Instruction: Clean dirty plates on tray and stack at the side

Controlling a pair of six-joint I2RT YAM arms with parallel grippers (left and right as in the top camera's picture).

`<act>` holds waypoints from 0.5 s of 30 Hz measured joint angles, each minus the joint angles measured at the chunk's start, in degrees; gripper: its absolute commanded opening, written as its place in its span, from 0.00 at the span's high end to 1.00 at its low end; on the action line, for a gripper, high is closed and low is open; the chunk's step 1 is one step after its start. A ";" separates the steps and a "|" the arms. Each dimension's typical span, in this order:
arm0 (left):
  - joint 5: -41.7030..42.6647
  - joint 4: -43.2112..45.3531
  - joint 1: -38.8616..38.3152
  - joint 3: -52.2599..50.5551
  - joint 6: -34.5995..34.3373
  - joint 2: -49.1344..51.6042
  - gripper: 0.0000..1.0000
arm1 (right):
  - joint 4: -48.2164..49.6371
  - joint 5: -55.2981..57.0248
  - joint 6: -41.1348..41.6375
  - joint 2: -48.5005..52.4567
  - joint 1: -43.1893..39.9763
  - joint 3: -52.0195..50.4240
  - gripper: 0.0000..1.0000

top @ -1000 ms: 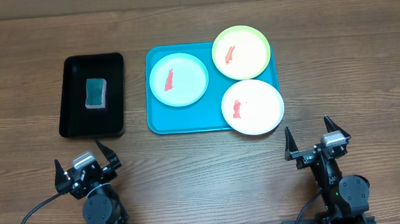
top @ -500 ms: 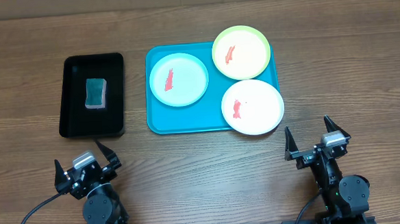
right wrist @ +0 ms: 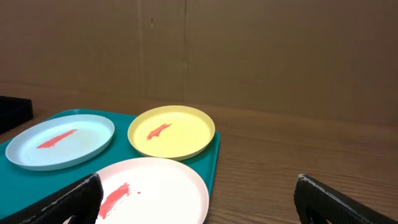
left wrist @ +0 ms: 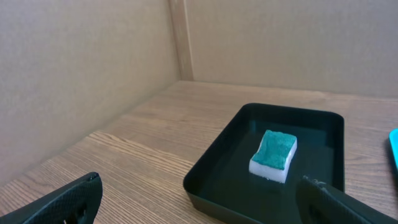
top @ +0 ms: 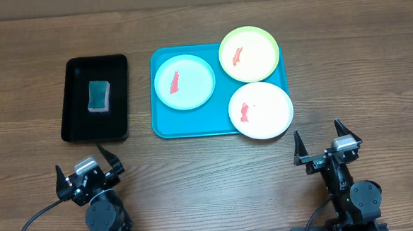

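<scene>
Notably, the right wrist view crops the white plate [right wrist: 161, 186]

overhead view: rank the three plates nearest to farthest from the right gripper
From the right gripper:
1. White plate, near right corner of the tray.
2. Yellow-green plate, far right corner.
3. Light blue plate, left half.
</scene>
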 measured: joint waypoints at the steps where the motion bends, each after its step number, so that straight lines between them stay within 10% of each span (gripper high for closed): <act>1: 0.22 0.00 0.00 0.00 0.00 0.00 0.00 | 0.00 -0.04 0.02 0.00 0.00 0.00 0.00; 15: 10.58 -0.48 0.00 1.64 -1.75 0.15 0.00 | 0.98 -0.66 0.33 0.00 0.00 0.00 0.00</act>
